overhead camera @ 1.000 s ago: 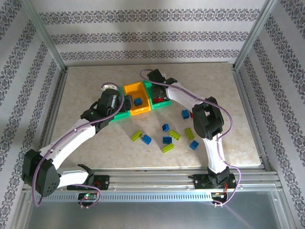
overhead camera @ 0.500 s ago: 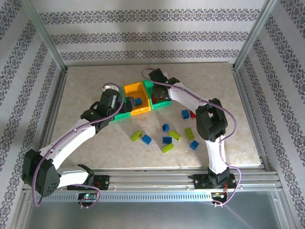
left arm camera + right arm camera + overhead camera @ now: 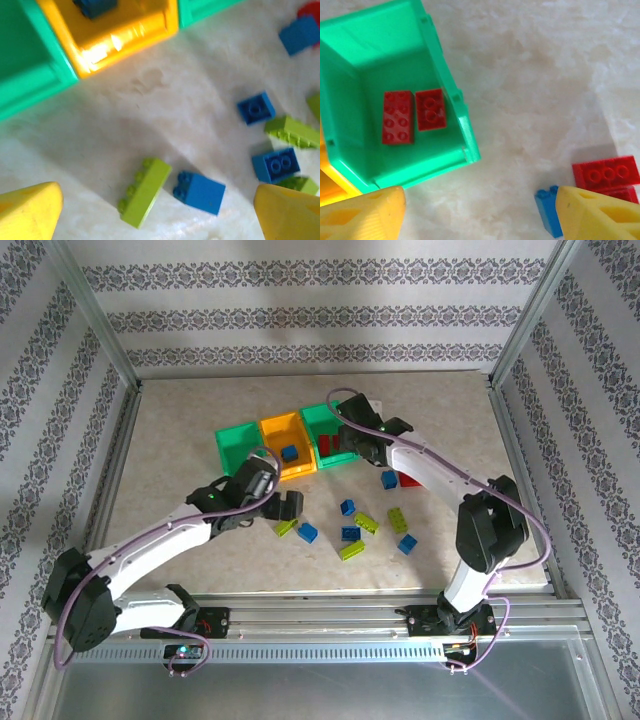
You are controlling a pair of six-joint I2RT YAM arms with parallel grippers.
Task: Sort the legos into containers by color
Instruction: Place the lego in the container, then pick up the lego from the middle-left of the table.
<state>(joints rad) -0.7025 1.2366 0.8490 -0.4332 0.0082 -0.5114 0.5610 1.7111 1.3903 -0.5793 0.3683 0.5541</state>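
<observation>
When I count from above, I find three containers in a row on the far half of the table point(image 3: 180, 440): a left green bin point(image 3: 238, 445), an orange-yellow bin point(image 3: 272, 440) in the middle and a right green bin point(image 3: 350, 50), standing close side by side. Inside the orange-yellow bin lies one blue brick point(image 3: 290, 452). Inside the right green bin lie two red bricks point(image 3: 398, 117), flat, one studs up and the other hollow side up, just beside each other. Loose on the table, nearer to my bases, I count five blue legos point(image 3: 347, 507), four yellow-green legos point(image 3: 351, 550) and one red lego point(image 3: 605, 172) near the right green bin. A second red piece seems to lie under it, but I cannot tell for sure. All are small studded blocks, some square, some long. My left gripper point(image 3: 157, 200) hangs over the table in front of the bins, its yellow fingers point(image 3: 30, 210) wide apart and empty. Between them I see one yellow-green piece, its studs turned to the side, just beside one blue piece. My right gripper point(image 3: 480, 200) hangs by the near corner of the right green bin, its fingers also apart and empty.
</observation>
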